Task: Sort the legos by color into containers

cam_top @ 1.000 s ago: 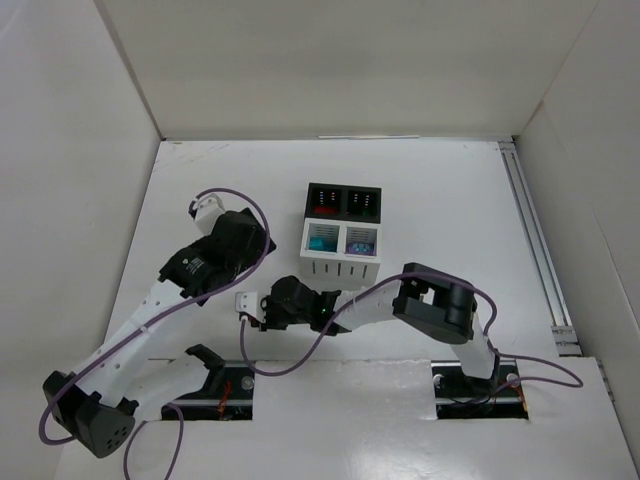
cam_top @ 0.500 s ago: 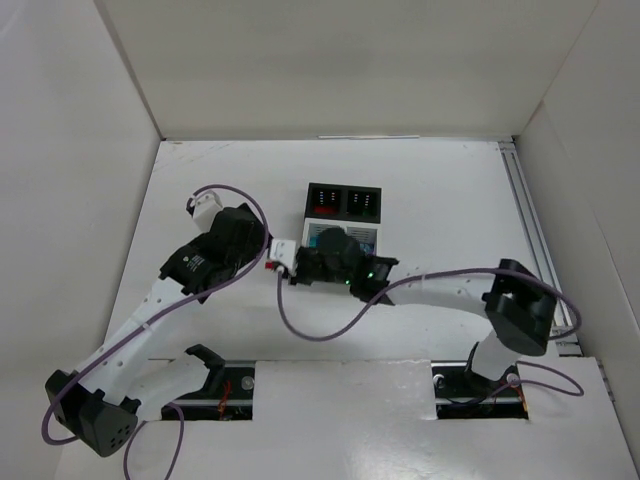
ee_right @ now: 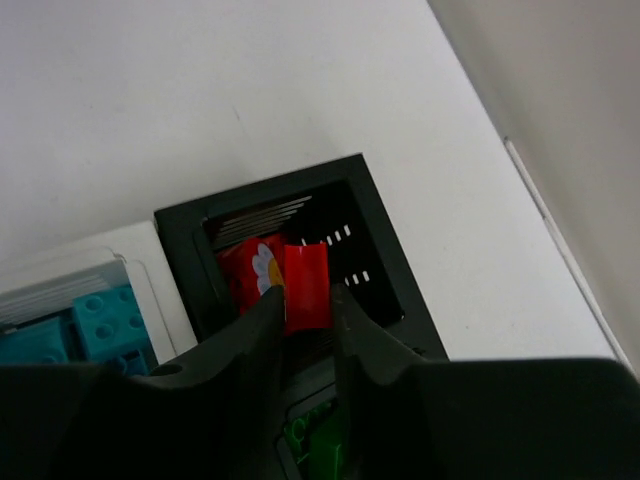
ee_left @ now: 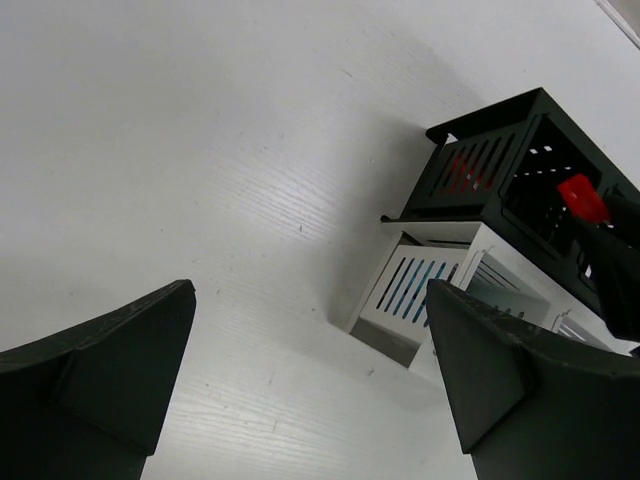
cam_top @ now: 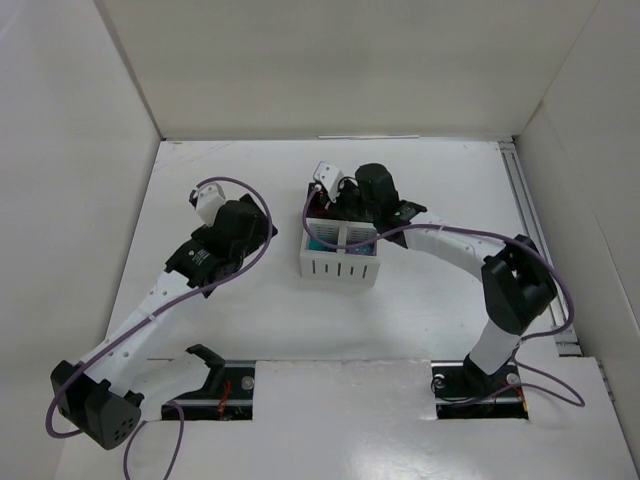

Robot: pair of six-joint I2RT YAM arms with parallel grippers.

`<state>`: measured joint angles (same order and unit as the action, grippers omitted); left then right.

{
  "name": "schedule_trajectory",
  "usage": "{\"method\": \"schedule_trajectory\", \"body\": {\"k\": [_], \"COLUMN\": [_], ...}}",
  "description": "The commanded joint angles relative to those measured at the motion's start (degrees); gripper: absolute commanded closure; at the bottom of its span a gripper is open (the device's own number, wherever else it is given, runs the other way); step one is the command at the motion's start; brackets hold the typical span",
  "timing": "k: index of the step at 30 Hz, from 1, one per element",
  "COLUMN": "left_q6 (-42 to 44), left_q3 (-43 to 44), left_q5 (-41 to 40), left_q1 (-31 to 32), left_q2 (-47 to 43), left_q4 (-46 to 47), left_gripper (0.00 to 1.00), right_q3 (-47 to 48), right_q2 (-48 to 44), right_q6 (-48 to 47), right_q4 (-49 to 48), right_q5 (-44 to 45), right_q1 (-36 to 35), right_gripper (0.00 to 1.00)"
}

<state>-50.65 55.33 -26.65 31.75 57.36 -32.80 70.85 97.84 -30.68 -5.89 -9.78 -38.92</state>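
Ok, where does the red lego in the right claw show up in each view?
Top external: not discernible; the right claw covers it at the far-left corner of the bin block.
Left wrist: the red lego sits near the upper right edge, over the black bins.
Right wrist: the red lego is at centre, pinched in the claw above those bins.
Shared landmark: the white bin with teal legos.
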Motion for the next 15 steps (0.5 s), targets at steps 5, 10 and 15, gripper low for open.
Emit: {"method": "schedule_trajectory", "body": {"k": [5,10,15], "left_q6": [0.6,-0.1,-1.2], "left_q3": [2.9,2.9,1.6], "left_q5": [-2.3,-1.7,-1.7], "left_q1": [-0.8,-0.8,-0.8], "left_q2": [-0.1,-0.1,-1.3], "left_q4": [0.9,-0.2,-1.3], "left_gripper": [0.01,0.01,0.01], "right_q3": [4.3,-1.0,-10.5], "right_q2": [-0.7,-11.4,-26.6], "right_q6": [-1.2,-0.5,5.3], "right_q4": [3.6,3.6,9.5], "right_q5": [-4.2,1.1,11.5], "right_q1": [0.4,0.4,6.2], "right_gripper": [0.41,0.00,0.00]}}
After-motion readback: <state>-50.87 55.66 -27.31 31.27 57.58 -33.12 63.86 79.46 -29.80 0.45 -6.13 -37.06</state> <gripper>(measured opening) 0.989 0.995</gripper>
